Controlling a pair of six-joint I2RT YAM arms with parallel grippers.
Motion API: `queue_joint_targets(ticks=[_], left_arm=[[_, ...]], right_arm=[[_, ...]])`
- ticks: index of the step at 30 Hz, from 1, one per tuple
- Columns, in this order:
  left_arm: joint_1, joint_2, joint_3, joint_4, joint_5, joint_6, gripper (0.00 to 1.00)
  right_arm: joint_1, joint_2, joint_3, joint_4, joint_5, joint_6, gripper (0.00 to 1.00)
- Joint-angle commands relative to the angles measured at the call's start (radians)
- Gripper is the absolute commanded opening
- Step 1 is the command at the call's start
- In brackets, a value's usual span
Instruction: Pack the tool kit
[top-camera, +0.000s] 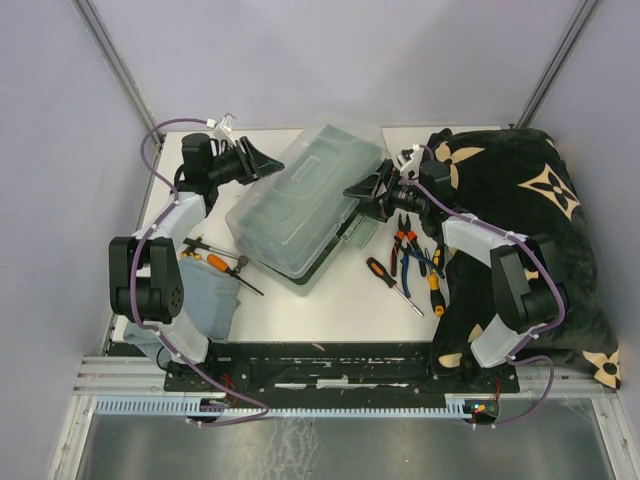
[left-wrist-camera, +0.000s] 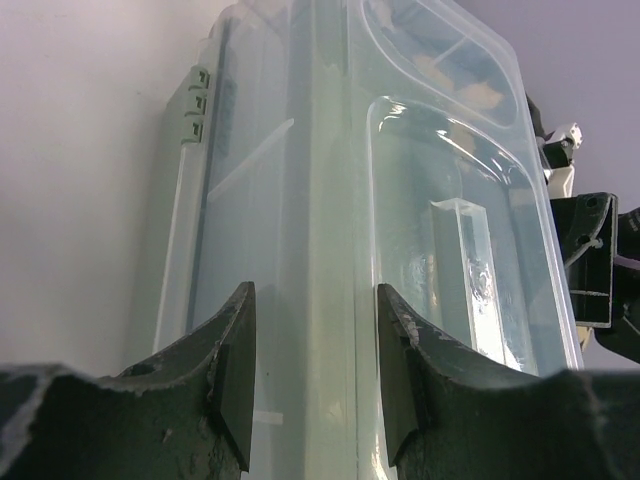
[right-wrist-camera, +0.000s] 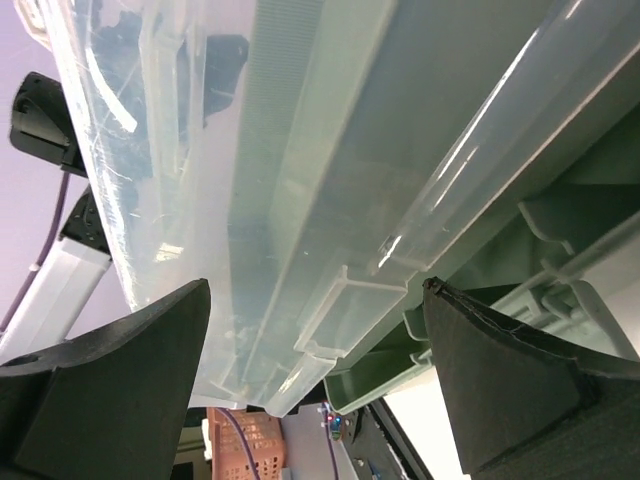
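The pale grey-green toolbox (top-camera: 305, 205) lies diagonally mid-table with its translucent lid on top. My left gripper (top-camera: 266, 163) is at its far left end; in the left wrist view the jaws (left-wrist-camera: 315, 300) stand partly open, with a pale band of the box (left-wrist-camera: 300, 150) showing in the gap. My right gripper (top-camera: 368, 190) is at the box's right side. It is wide open (right-wrist-camera: 315, 290) around the lid's edge tab (right-wrist-camera: 345, 310) and the green base rim below it. Pliers (top-camera: 404, 238) and screwdrivers (top-camera: 388, 274) lie loose to the right of the box. An orange-handled screwdriver (top-camera: 213, 262) lies to the left.
A folded grey-blue cloth (top-camera: 208, 295) lies at the near left under the left arm. The black blanket with beige flowers (top-camera: 520, 230) covers the right side, under the right arm. Walls close in the back and both sides.
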Motion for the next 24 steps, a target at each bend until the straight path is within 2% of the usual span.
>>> queue_joint_targets(ticks=[1, 5, 8, 14, 21, 24], left_arm=[[-0.037, -0.004, -0.066, -0.141, 0.159, -0.166, 0.03], [-0.037, -0.016, -0.069, -0.139, 0.135, -0.17, 0.03], [-0.037, -0.02, -0.072, -0.13, 0.112, -0.176, 0.05], [-0.036, -0.022, -0.053, -0.133, 0.055, -0.165, 0.3], [-0.034, -0.012, 0.028, -0.203, 0.006, -0.108, 0.46], [-0.021, -0.006, 0.077, -0.269, -0.022, -0.063, 0.5]], right_arm=[[0.014, -0.009, 0.01, 0.199, -0.022, 0.087, 0.95], [0.018, -0.024, 0.013, 0.278, -0.035, 0.15, 0.91], [0.016, -0.063, 0.052, 0.193, -0.048, 0.127, 0.85], [0.016, -0.113, 0.226, -0.233, -0.022, -0.071, 0.75], [0.017, -0.088, 0.361, -0.335, -0.03, -0.076, 0.71], [0.019, -0.05, 0.456, -0.382, -0.045, -0.077, 0.72]])
